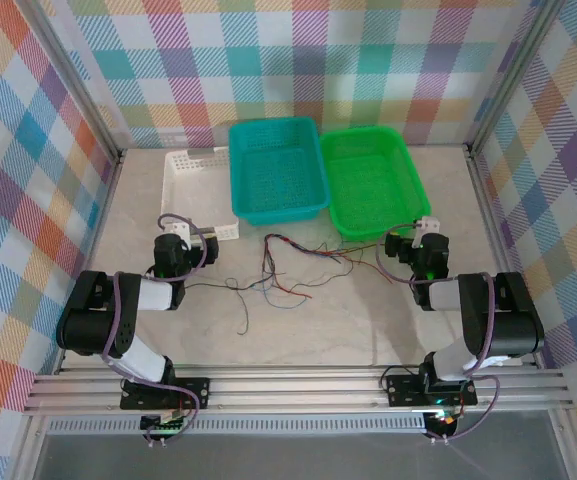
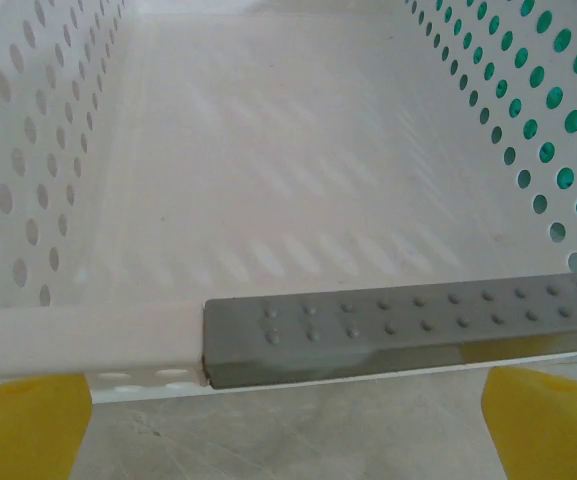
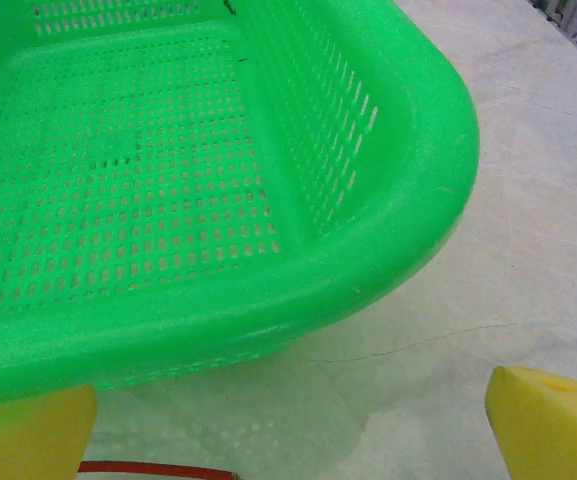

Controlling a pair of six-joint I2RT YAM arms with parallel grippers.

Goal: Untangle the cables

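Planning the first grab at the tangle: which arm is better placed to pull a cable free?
Probably the right. The right tool, open, has a red cable lying right by it, near the green basket. The left tool, also open, faces the white basket, with the cables off to its side.

Bright, even light from above; shadows faint, soft. Top view sharp. Wrist views: yellow fingers [image 2: 23, 430] blurred at btm corners, green basket [image 3: 218, 200] slightly grainy.
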